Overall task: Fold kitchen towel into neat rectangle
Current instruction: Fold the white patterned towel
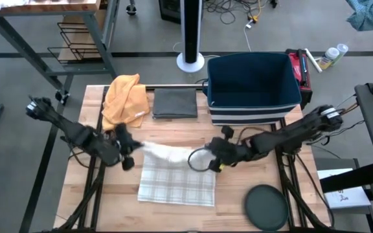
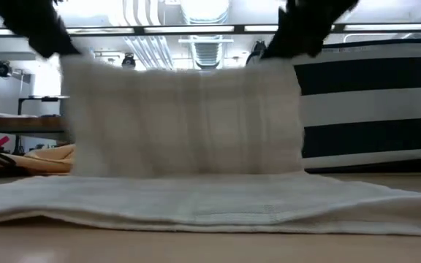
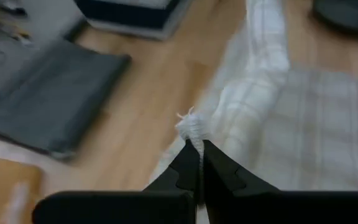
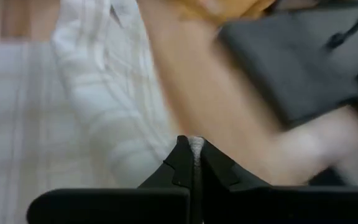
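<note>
grey floor [image 1: 18,77], ceiling strip lights [image 2: 196,29]

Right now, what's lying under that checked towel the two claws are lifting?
Only the wooden table shows around the checked towel; whatever lies beneath it is covered. Left gripper and right gripper pinch its raised edge.

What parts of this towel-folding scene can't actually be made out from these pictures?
- Low view: the lifted white checked towel fills the middle, hiding the table behind it; both arms are cut off by the top edge.
- High view: the towel's lifted edge is blurred.
- Right wrist view: the grey cloth is smeared.
- High view: the orange cloth is bunched, folds unreadable.
</note>
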Controlling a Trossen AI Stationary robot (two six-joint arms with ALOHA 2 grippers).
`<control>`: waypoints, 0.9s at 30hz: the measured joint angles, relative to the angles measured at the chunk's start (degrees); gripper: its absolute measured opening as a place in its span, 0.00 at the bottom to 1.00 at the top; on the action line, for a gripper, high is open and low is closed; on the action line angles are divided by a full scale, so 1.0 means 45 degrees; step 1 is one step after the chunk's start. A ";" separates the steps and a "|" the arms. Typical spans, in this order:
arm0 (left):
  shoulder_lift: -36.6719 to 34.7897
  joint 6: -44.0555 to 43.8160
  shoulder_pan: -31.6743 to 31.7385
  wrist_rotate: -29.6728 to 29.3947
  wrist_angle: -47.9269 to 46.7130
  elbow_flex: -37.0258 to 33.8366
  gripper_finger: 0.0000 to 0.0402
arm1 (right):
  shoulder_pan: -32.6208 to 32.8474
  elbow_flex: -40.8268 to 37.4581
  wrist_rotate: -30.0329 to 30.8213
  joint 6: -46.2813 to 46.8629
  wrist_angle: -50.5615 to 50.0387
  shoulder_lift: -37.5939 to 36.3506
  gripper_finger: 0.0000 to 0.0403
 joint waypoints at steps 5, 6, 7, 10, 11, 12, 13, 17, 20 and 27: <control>-0.0996 0.0163 0.0086 -0.0572 -0.0383 0.0550 0.00 | -0.0137 -0.0141 0.0491 -0.0377 -0.0226 -0.1173 0.00; -0.1055 0.0160 0.0088 -0.0580 -0.0381 0.0482 0.00 | -0.0133 -0.0158 0.0483 -0.0369 -0.0225 -0.1281 0.00; -0.1071 0.0157 0.0088 -0.0568 -0.0390 0.0367 0.00 | -0.0122 -0.0174 0.0450 -0.0352 -0.0284 -0.1355 0.00; -0.1018 0.0063 0.0086 -0.0427 -0.0402 0.0099 0.00 | -0.0069 -0.0181 0.0443 -0.0367 -0.0681 -0.1542 0.00; -0.1059 0.0065 0.0083 -0.0423 -0.0381 0.0086 0.00 | -0.0064 -0.0179 0.0527 -0.0369 -0.0805 -0.1587 0.00; -0.1139 0.0062 0.0086 -0.0423 -0.0354 0.0086 0.00 | -0.0064 -0.0139 0.0684 -0.0390 -0.1052 -0.1690 0.00; -0.1235 0.0078 0.0086 -0.0428 -0.0329 0.0086 0.00 | -0.0059 -0.0137 0.0840 -0.0443 -0.1241 -0.1810 0.00; -0.1616 0.0187 0.0086 -0.0893 -0.0297 0.0139 0.00 | -0.0149 -0.0089 0.1589 -0.1296 -0.1156 -0.2219 0.00; -0.2050 0.0261 0.0081 -0.1614 -0.0300 0.0221 0.00 | -0.0166 -0.0094 0.2149 -0.2202 -0.1138 -0.2272 0.00; -0.2633 0.0449 0.0030 -0.1710 0.0081 -0.0115 0.00 | -0.0101 -0.0107 0.2079 -0.2623 -0.0831 -0.2314 0.00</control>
